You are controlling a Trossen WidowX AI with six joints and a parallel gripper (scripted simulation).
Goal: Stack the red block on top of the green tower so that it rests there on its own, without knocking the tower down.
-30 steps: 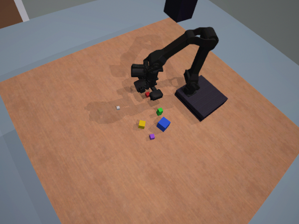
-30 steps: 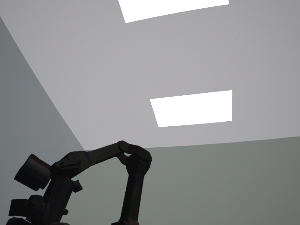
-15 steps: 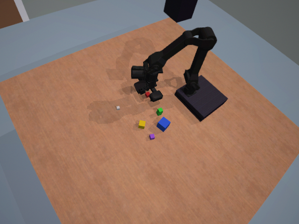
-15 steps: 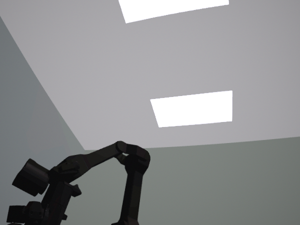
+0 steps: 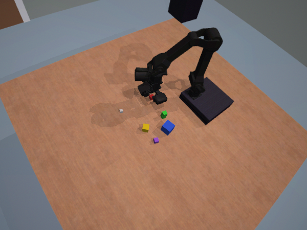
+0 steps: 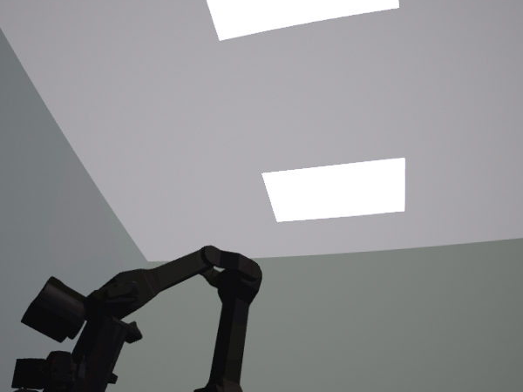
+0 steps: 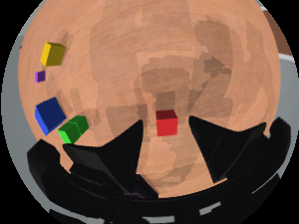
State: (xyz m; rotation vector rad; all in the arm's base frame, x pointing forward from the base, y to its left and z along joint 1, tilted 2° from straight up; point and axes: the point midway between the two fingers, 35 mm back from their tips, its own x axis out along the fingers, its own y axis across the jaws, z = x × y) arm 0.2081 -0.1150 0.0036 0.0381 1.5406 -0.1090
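The red block [image 5: 151,96] [image 7: 166,124] is on the wooden table, in the space between the fingers. My gripper [image 5: 153,95] [image 7: 165,121] points down and is partly open, with a visible gap between the red block and each fingertip in the wrist view. The green tower [image 5: 163,114] [image 7: 74,129] is two small green blocks, one on the other. It stands upright, outside the left finger in the wrist view. The exterior view shows the arm's upper part, but no blocks and no fingertips.
The large blue block [image 5: 168,127] [image 7: 50,115] stands close beside the green tower. A yellow block [image 5: 146,127] [image 7: 53,54] and a small purple block [image 5: 156,140] [image 7: 40,77] are farther out. A small white block [image 5: 121,110] lies apart. The dark arm base [image 5: 212,100] is behind the tower.
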